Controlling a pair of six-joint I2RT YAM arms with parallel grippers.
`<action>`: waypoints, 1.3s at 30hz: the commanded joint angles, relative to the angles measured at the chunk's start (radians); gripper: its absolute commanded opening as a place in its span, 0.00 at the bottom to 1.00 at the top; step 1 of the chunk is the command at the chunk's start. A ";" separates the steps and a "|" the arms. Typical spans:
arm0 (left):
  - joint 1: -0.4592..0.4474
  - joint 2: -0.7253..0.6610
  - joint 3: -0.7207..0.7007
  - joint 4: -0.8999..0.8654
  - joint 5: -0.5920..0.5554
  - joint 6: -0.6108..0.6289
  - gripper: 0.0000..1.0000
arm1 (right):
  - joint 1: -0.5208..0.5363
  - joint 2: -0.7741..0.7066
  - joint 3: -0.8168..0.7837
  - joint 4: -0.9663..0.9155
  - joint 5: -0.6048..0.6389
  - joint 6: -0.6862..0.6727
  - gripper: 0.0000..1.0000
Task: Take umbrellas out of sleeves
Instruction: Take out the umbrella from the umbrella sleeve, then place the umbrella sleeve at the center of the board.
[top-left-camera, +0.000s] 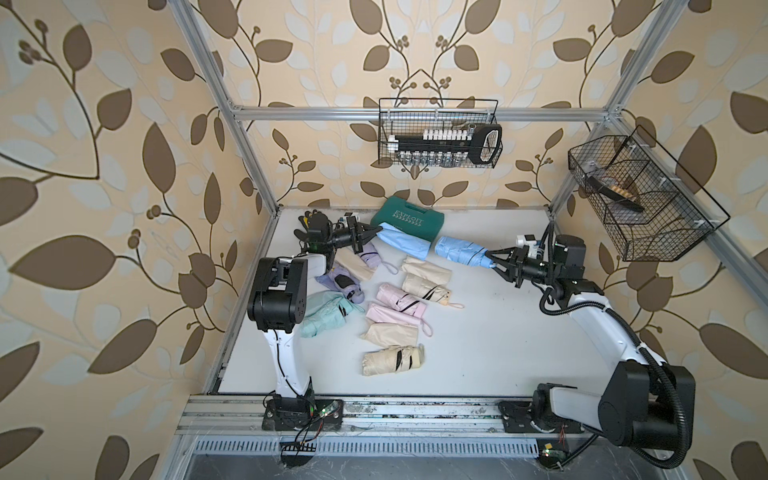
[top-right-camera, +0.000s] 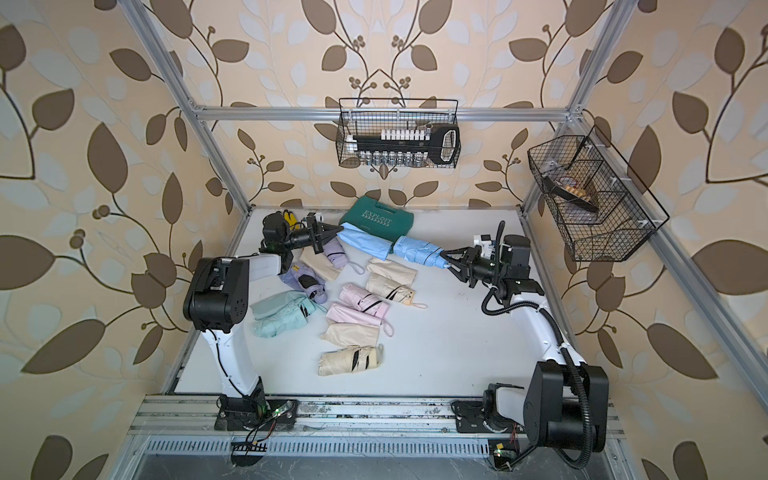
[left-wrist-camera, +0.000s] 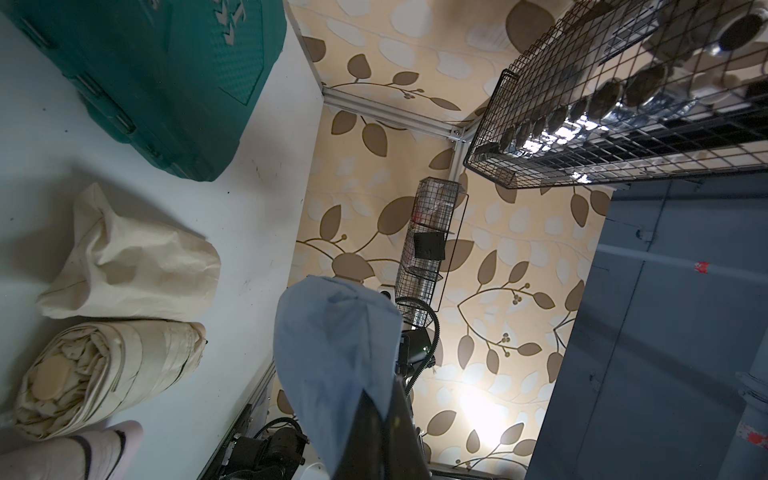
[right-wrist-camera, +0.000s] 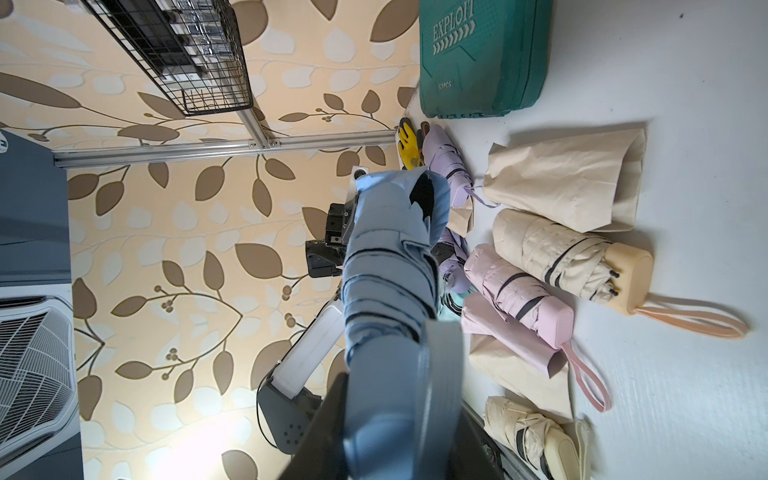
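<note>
Closest to you, a cream umbrella lies bare on the table, with a flat cream sleeve just behind it. The pink umbrella and other finished pairs cluster beyond, toward your left arm. That probably keeps the middle free for pulling.

Farther back, your arms share the piece in hand. Your right gripper is clenched on the handle end of the blue umbrella. Your left gripper is clenched on the closed end of the blue sleeve. Holding opposite ends lets a straight pull apart slide one out of the other.

The blue umbrella's long axis runs across the table from arm to arm, roughly level. Its handle is at your right gripper and its tip points at the sleeve's mouth. In a top view a sliver of table shows between tip and mouth, so it looks just clear, though I cannot be sure. Both are held above the table, in front of the green case at the far wall, and the sleeve hangs limp.
</note>
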 joint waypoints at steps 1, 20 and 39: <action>-0.013 -0.058 -0.009 0.029 -0.006 0.001 0.00 | -0.010 -0.005 0.075 0.047 -0.039 -0.005 0.17; -0.299 -0.087 0.027 -0.165 0.002 0.135 0.00 | -0.028 0.068 0.234 0.019 -0.023 -0.014 0.17; -0.563 0.124 0.170 -0.306 -0.045 0.260 0.00 | -0.061 0.045 0.286 -0.234 0.060 -0.183 0.15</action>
